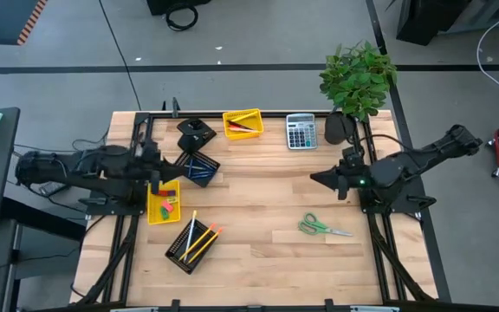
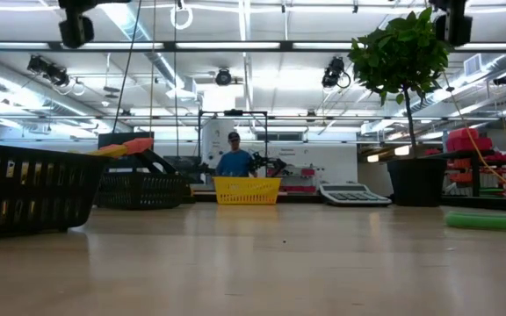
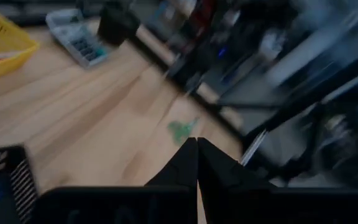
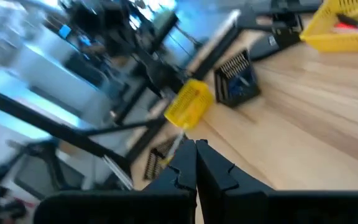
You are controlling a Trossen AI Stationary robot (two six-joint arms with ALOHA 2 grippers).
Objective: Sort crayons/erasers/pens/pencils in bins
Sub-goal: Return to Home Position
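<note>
Table (image 1: 267,260), my two arms at its sides. Contents sorted — pencils (image 1: 199,239) in the near mesh bin (image 1: 177,251), erasers (image 1: 168,205) in the near yellow bin (image 1: 152,208), pens (image 1: 199,172) in the far mesh bin (image 1: 208,159), crayons (image 1: 243,126) in the far yellow bin (image 1: 229,130). My left claw (image 3: 197,149) and right claw (image 4: 196,149): both pressed together, empty. Homing well, I judge — retreat high, clear of bin rims.

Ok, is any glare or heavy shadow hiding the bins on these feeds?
High view: even light on the pale wooden table, no glare; the bright yellow plastic bin and black wire mesh bin of pencils read clearly. Low view: ceiling strip lights blaze, the tabletop carries a soft sheen, that mesh bin stands backlit and dark. Wrist views: no glare on the wood.
</note>
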